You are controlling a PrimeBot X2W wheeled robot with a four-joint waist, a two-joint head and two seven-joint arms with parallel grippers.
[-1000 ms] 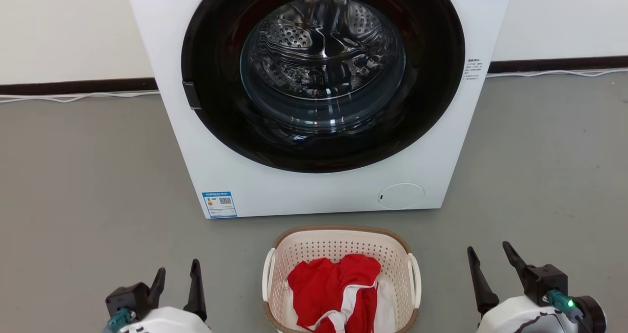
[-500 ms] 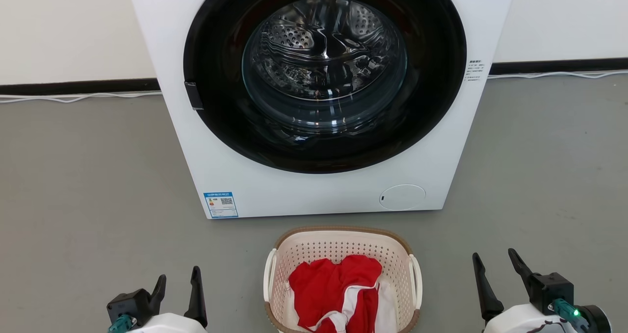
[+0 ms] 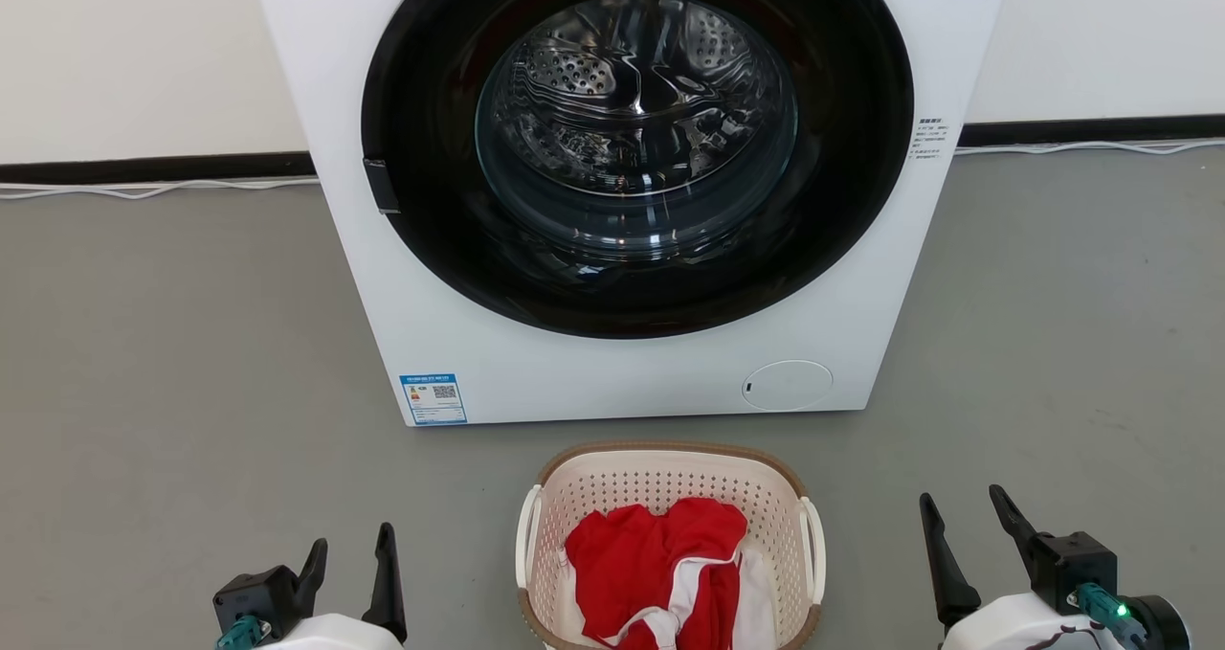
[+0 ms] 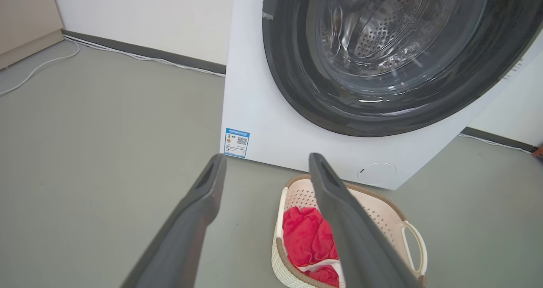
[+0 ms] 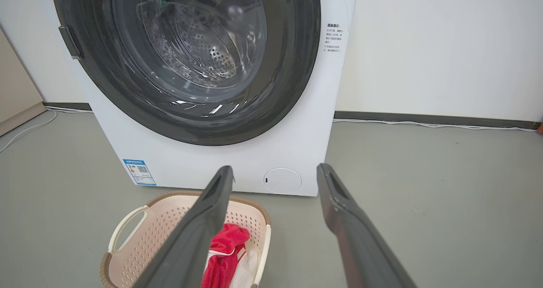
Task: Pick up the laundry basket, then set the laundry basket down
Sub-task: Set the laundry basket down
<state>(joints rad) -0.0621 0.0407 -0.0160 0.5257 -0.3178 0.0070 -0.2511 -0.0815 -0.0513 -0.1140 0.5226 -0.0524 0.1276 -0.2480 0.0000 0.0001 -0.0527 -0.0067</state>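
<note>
1 laundry basket (image 3: 660, 482), 1 washing machine (image 3: 593, 382).

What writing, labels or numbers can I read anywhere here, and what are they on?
No text here is legible.
Blue-edged sticker, low on the washing machine front: a square code and small print, too small to read.
Dark print block, near the same front's right edge: several short lines, too small to read.
Laundry basket: no writing seen.

Basket (image 3: 660, 482) on the floor (image 3: 172, 344) just before the washer (image 3: 593, 382), clothes (image 3: 651, 559) in it; left gripper (image 3: 352, 535) to its left, right gripper (image 3: 960, 494) to its right.
</note>
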